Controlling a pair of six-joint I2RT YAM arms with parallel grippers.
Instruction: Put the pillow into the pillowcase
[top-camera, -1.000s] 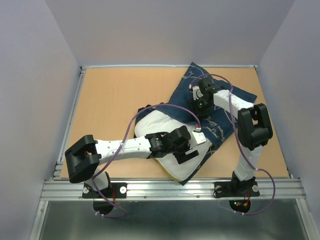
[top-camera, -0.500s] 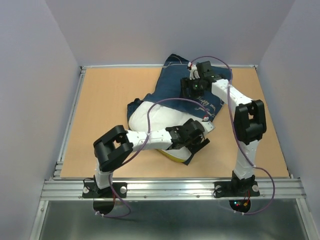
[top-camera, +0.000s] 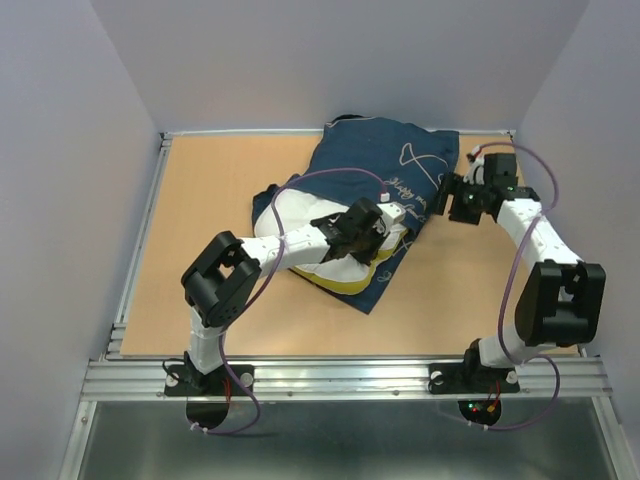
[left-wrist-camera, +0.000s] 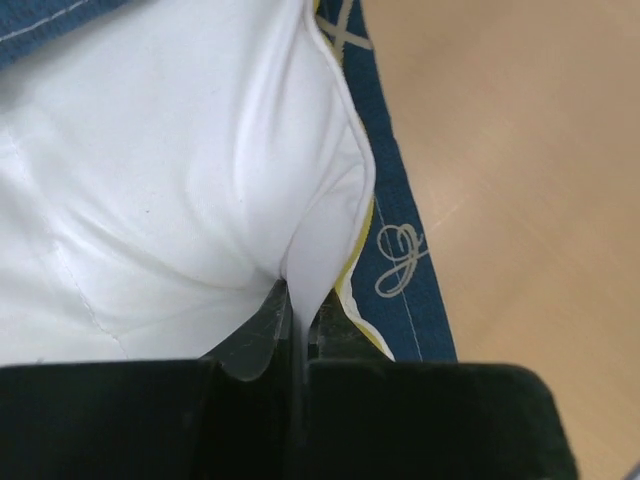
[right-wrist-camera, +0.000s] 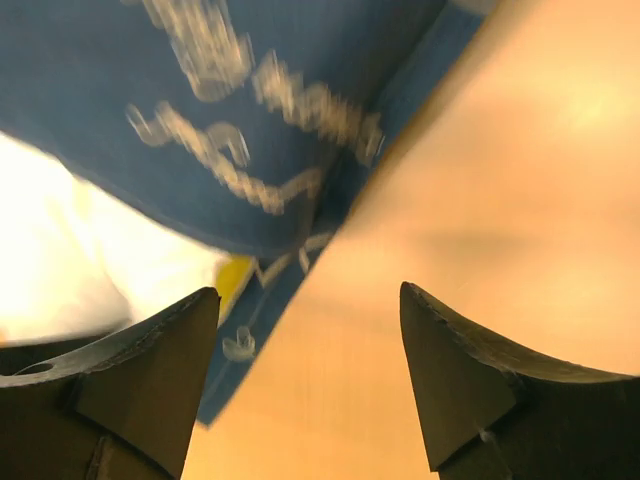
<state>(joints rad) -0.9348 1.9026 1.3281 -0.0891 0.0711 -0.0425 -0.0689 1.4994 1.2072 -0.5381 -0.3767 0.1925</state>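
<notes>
The right gripper (right-wrist-camera: 308, 292) has its two dark fingers spread wide, with only bare tan bench (right-wrist-camera: 500, 200) between them. To the left, blurred, the navy pillowcase (right-wrist-camera: 250, 150) with white lettering overlies the white pillow (right-wrist-camera: 90, 260), which is yellow at its edge.

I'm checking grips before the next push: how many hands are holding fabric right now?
1. The left hand is shut on a fold of the pillow near its yellow edge. The right hand is open over the table, just right of the pillowcase, holding nothing.
</notes>
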